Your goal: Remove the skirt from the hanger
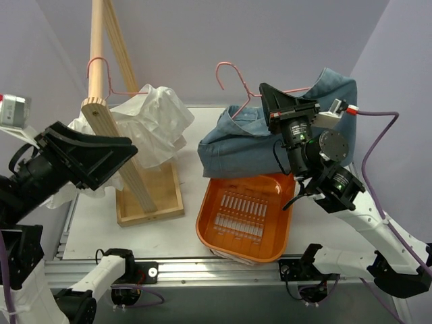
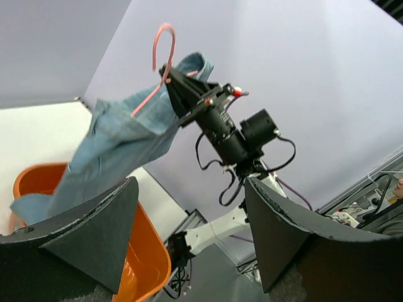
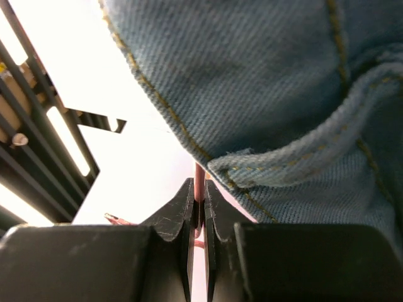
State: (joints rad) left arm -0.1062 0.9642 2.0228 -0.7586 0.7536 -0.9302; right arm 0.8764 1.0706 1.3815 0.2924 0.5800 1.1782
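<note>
I am clamping the hanger [image 3: 200, 171] in my right gripper [image 3: 198, 189], skirt [image 3: 271, 94] hanging from it; my empty, wide-open left gripper [image 2: 190, 185] must pull it off

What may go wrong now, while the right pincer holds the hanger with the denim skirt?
1. The right pincer is shut only on the thin pink wire hanger, so the wire may twist or slip when the blue denim skirt is pulled.
2. The skirt's lower edge hangs by the rim of the orange plastic tray, so it may drag or snag there.
</note>
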